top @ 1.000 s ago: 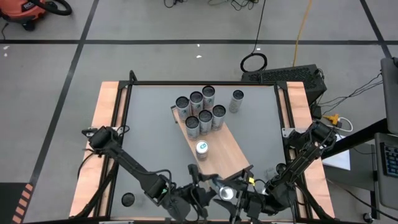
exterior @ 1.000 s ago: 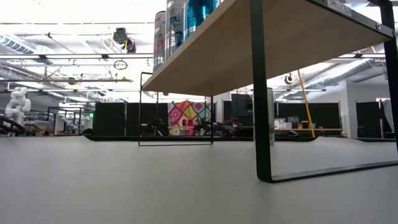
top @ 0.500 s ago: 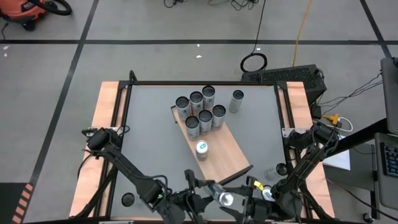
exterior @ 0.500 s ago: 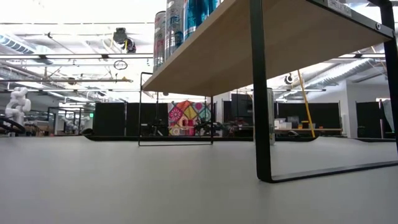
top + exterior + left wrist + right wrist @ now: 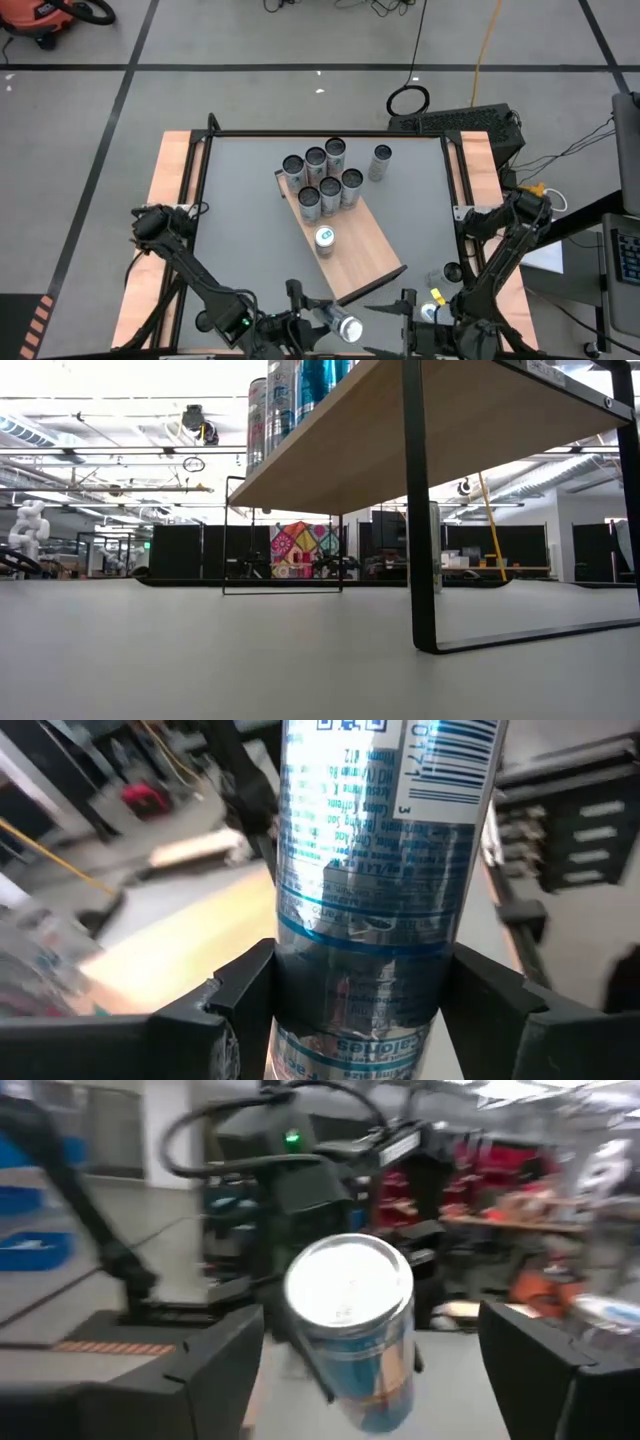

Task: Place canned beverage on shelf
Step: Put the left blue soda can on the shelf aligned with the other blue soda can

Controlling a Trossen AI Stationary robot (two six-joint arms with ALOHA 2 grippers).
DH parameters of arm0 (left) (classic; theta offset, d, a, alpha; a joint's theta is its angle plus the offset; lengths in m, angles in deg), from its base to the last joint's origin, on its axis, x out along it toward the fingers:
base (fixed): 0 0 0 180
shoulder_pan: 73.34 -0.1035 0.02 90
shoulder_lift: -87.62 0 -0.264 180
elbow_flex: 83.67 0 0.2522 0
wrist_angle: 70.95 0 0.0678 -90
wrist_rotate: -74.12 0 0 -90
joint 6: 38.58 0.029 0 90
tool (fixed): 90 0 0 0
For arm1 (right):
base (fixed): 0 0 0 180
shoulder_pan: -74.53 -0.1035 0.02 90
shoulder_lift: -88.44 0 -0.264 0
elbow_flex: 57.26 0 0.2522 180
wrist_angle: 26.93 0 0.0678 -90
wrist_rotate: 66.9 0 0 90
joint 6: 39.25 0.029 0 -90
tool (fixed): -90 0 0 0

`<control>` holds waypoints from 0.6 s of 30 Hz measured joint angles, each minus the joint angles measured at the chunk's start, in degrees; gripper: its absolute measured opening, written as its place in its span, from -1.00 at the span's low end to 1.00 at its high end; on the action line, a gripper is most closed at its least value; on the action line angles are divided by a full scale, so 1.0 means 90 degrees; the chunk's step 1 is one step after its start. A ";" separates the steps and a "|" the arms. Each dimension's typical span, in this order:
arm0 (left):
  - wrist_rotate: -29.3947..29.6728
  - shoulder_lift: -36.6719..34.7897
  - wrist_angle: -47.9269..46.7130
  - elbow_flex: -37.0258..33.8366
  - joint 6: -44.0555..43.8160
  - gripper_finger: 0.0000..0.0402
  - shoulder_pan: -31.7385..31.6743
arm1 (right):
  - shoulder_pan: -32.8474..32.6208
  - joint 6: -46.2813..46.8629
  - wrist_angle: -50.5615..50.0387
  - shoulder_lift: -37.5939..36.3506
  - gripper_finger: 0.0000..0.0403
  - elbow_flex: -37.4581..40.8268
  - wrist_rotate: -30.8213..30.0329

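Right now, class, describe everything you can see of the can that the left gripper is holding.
The can is a slim, shiny silver metal drink can with blue bands, small printed text and a barcode on its side. The left gripper clamps it between its two dark fingers, one on each side of the body. From above it lies tilted near the table's front edge, just in front of the shelf, its pale top end showing. The right gripper stands open facing its top end without touching it.

Silver-blue can (image 5: 385, 890), light-brown wood-grain shelf (image 5: 352, 250)
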 joint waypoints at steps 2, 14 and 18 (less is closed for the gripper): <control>-0.0234 -0.0082 -0.0345 0.0000 -0.0436 0.11 0.0029 | -0.0007 0.0628 -0.0658 -0.0158 0.52 0.0000 0.0332; -0.1610 -0.0209 -0.2295 0.0002 -0.2956 0.11 0.0086 | 0.0885 0.1942 -0.2129 -0.0234 0.52 -0.0005 0.1791; -0.1668 -0.0206 -0.2326 0.0002 -0.3066 0.11 0.0079 | 0.1260 0.2061 -0.2146 0.0000 0.52 -0.0002 0.2352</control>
